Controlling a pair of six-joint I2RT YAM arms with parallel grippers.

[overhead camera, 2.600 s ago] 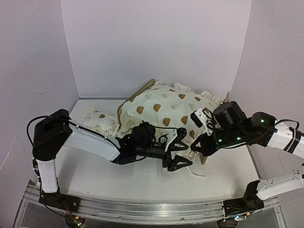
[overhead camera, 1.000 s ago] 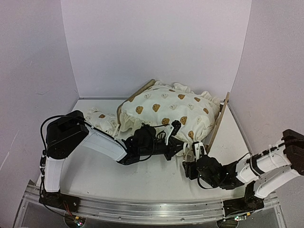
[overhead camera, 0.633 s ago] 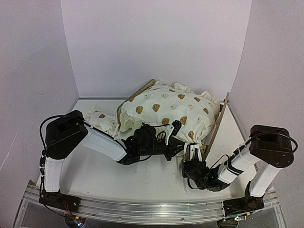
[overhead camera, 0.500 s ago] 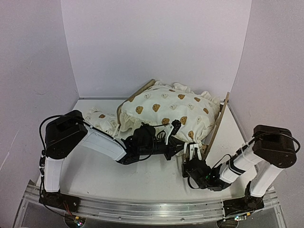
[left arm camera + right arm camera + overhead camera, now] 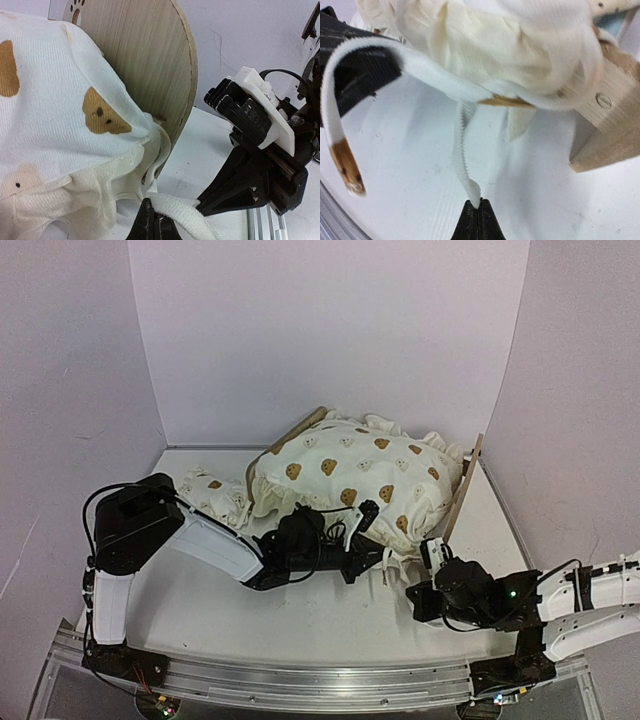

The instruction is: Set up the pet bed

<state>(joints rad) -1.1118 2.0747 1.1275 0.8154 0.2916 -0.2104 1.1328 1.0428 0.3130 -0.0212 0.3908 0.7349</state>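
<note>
The pet bed is mostly hidden under a large cream bear-print cushion (image 5: 355,470); only its rounded wooden headboard (image 5: 463,490) and a far rail (image 5: 300,428) show. The left wrist view has the headboard (image 5: 145,60) and its paw-print cutout behind the cushion (image 5: 45,100). My left gripper (image 5: 152,222) is shut on a white cushion tie (image 5: 185,217) at the cushion's front edge. My right gripper (image 5: 478,207) is shut on the tip of a second tie (image 5: 461,150), which hangs beside the bed's wooden leg (image 5: 605,130). Both grippers, left (image 5: 380,558) and right (image 5: 416,592), sit close together.
A small cream bear-print pillow (image 5: 212,495) lies left of the cushion, beside the left arm. White walls enclose the table on three sides. The right wall stands close behind the headboard. A metal rail (image 5: 300,680) runs along the near edge.
My right gripper was shut before and is now shut on the tie's tip, and its arm has swung to the right, lower over the table. The left gripper has closed on its tie.
</note>
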